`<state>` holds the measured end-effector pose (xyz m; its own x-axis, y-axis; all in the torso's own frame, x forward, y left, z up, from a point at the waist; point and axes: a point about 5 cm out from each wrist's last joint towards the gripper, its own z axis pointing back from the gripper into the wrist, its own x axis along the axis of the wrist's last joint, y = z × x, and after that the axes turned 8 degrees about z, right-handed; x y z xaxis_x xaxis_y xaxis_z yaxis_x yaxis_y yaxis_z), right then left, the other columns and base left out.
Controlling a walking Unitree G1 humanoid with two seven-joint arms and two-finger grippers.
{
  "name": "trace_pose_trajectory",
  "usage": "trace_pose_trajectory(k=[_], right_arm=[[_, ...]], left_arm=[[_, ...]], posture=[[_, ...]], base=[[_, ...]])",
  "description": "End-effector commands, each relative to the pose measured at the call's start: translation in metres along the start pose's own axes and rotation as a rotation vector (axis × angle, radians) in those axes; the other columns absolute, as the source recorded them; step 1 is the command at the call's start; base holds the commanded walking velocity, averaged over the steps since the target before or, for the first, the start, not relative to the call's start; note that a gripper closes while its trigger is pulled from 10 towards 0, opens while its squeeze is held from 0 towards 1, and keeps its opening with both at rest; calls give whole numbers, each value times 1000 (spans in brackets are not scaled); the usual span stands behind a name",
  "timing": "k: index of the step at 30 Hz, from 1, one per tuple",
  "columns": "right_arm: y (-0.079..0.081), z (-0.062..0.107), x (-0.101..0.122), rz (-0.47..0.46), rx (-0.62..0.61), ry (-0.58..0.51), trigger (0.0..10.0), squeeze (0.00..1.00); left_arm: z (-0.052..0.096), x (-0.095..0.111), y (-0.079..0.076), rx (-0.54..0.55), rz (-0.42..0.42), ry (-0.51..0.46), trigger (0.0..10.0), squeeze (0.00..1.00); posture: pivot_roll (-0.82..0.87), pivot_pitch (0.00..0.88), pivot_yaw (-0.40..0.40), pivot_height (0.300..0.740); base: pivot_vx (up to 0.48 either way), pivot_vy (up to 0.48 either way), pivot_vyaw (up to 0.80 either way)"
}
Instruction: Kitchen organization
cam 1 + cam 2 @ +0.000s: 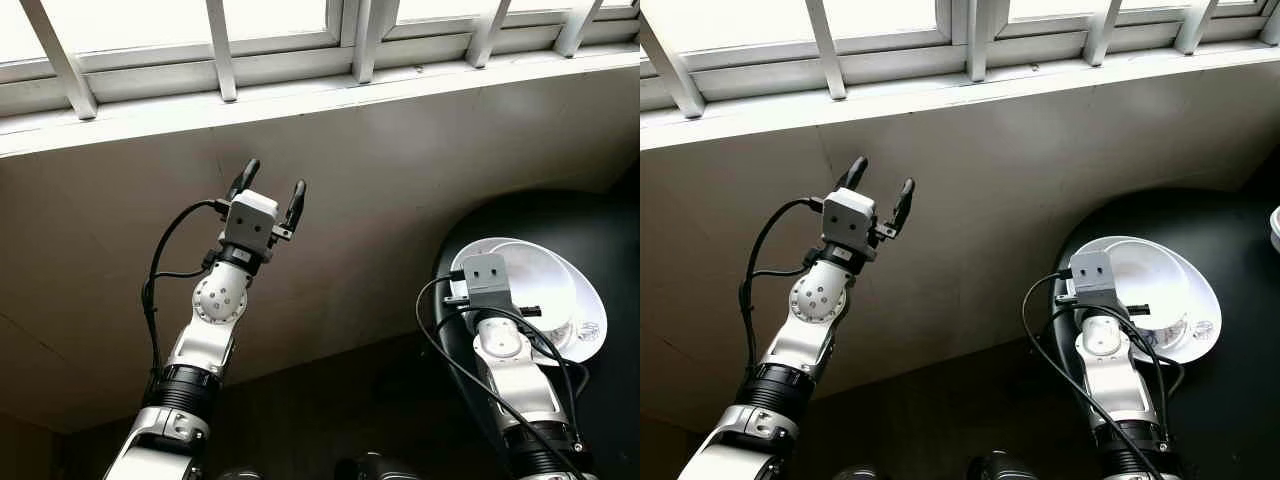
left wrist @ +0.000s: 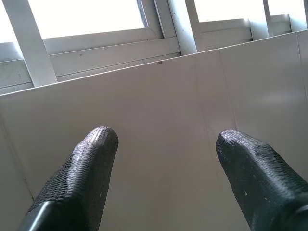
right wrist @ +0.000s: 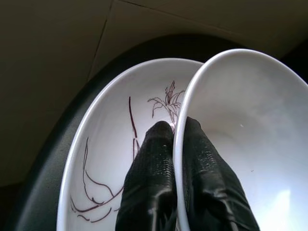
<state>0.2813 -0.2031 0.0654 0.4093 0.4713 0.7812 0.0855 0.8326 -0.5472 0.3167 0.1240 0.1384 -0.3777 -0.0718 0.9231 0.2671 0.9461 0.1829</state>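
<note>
A white bowl (image 1: 535,290) rests tilted inside a larger white dish (image 1: 590,310) painted with dark plant lines, on a black round surface at the right. My right gripper (image 3: 174,132) is shut on the bowl's rim (image 3: 185,106), one finger inside it and one outside over the painted dish (image 3: 110,139). My left gripper (image 1: 270,190) is raised in front of the pale wall below the window. It is open, and nothing is between its fingers (image 2: 91,159).
A black round tabletop (image 1: 600,230) fills the right side. A pale tiled wall (image 1: 380,160) runs under a white window frame (image 1: 300,70) with slanted bars. Dark floor lies below between my arms.
</note>
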Motion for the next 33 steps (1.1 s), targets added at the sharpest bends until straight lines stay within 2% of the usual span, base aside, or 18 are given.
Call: trace_pose_trajectory(k=[1, 3, 4, 5, 6, 7, 8, 9, 12, 14, 25, 33], right_arm=[[-5, 1, 7, 41, -33, -51, 0, 0], [-4, 2, 10, 55, -37, -77, 0, 0], [-5, 3, 18, 75, -50, -134, 0, 0], [-6, 8, 37, 92, -79, -267, 0, 0], [-7, 10, 42, 93, -86, -308, 0, 0], [-11, 15, 58, 102, -119, -425, 0, 0], [-11, 15, 58, 102, -119, -425, 0, 0], [-12, 20, 70, 118, -127, -523, 0, 0], [-10, 27, 82, 185, -141, -625, 0, 0], [-5, 34, 89, 191, -126, -695, 0, 0], [16, 47, 93, 159, 33, -821, 0, 0], [19, 49, 93, 149, 67, -844, 0, 0]], left_arm=[[0, -3, -2, -4, -4, 23, 10000, 0], [1, -3, -2, -3, -5, 24, 10000, 0], [1, -4, -2, -2, -5, 25, 10000, 0], [1, -4, -1, 0, -6, 26, 10000, 0], [1, -4, -1, 0, -6, 27, 10000, 0], [1, -4, -1, 1, -6, 26, 10000, 0], [1, -4, -1, 1, -6, 26, 10000, 0], [1, -4, -1, 1, -6, 25, 10000, 0], [1, -4, -1, 2, -5, 24, 10000, 0], [1, -4, -1, 4, -2, 21, 10000, 0], [1, -5, 0, 11, 15, 23, 10000, 0], [0, -4, 1, 10, 15, 20, 10000, 0]], posture=[[58, 0, -45, 740], [59, 0, -45, 740], [60, 0, -45, 740], [60, 0, -45, 740], [60, 0, -45, 740], [60, 0, -44, 740], [60, 0, -44, 740], [60, 0, -44, 740], [60, 0, -44, 740], [60, 0, -44, 740], [63, 0, -42, 740], [65, 0, -42, 740]], base=[[0, 0, 0], [0, 0, 0], [0, 0, 0], [0, 0, 0], [0, 0, 0], [0, 0, 0], [0, 0, 0], [0, 0, 0], [0, 0, 531], [0, 0, 800], [0, 0, 800], [0, 0, 800]])
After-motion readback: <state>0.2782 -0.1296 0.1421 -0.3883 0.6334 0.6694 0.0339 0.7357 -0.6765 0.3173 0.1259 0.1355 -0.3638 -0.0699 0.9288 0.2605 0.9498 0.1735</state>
